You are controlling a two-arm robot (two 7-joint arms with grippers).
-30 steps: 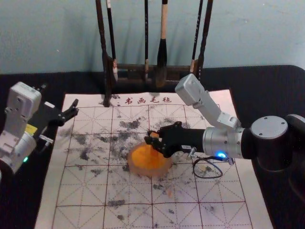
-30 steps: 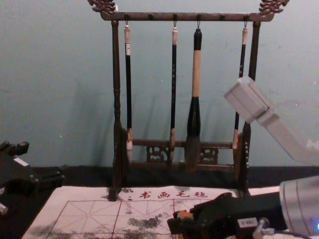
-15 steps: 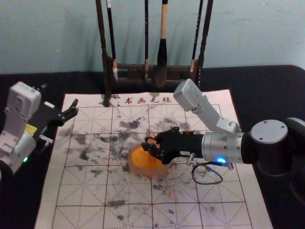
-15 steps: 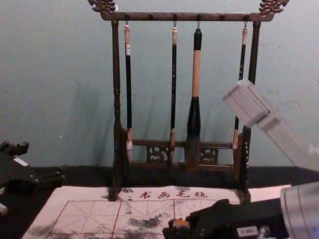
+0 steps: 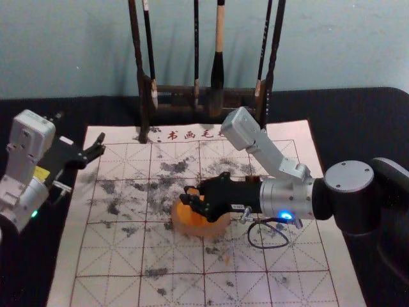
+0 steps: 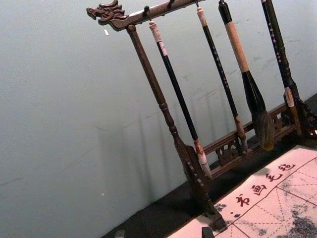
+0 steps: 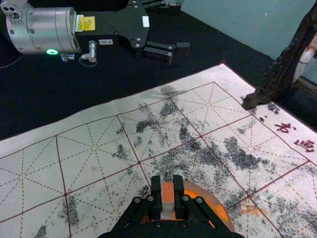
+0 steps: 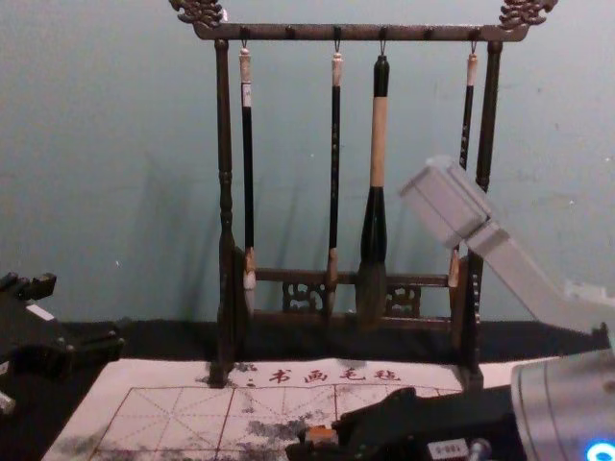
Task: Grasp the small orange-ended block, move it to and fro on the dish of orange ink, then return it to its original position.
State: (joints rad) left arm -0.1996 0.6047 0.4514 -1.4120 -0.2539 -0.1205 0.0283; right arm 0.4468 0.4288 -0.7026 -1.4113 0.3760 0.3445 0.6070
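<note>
In the head view my right gripper is over the left part of the orange ink dish, a round, pale-rimmed dish on the mat. The right wrist view shows this right gripper shut on the small block, orange at its end and whitish below, with the dish beneath and beside it. Whether block and ink touch is hidden. The block peeks out at the fingertips in the chest view. My left gripper idles open off the mat's left edge; its tips also enter the left wrist view.
A gridded calligraphy mat with grey ink smudges lies under the dish. Behind stands a dark wooden rack with hanging brushes, its feet on the mat's far edge. A small reddish-brown thing shows just beyond the right gripper's body.
Over the last second my right gripper has slid leftward across the dish and slightly toward the robot, carrying the block. The left arm has stayed still.
</note>
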